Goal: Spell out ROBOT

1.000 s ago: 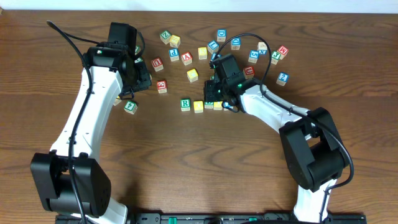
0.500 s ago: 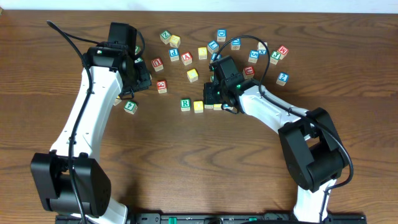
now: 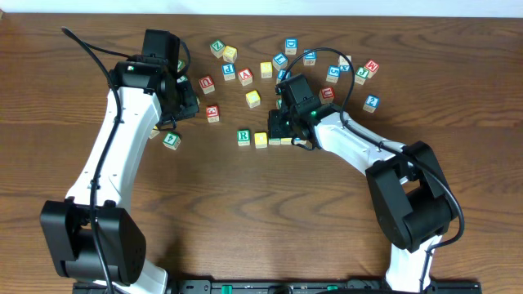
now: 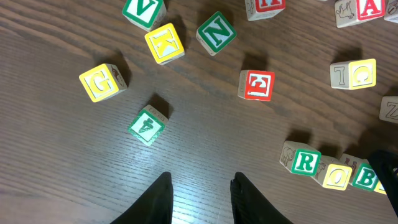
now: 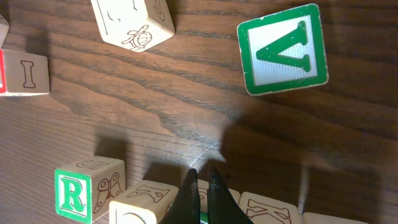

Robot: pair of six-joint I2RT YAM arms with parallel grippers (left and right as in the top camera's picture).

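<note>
My left gripper (image 4: 200,186) hasn't moved: it hangs part-open and empty over the brown wooden table (image 4: 62,162). To its right, the green-framed wooden R cube (image 4: 306,162), yellow-faced O cube (image 4: 336,177) and green-framed B cube (image 4: 365,178) sit in a row. My right gripper (image 5: 200,180), pinched shut on nothing, has slid left along that row, tightening it. I can't read what follows B.

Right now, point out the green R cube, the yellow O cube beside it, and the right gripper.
green R cube (image 4: 306,162), left wrist view, on its lettered top face.
yellow O cube (image 4: 336,177), left wrist view, on its yellow top face.
right gripper (image 5: 202,170), right wrist view, midway between its shut fingertips.
</note>
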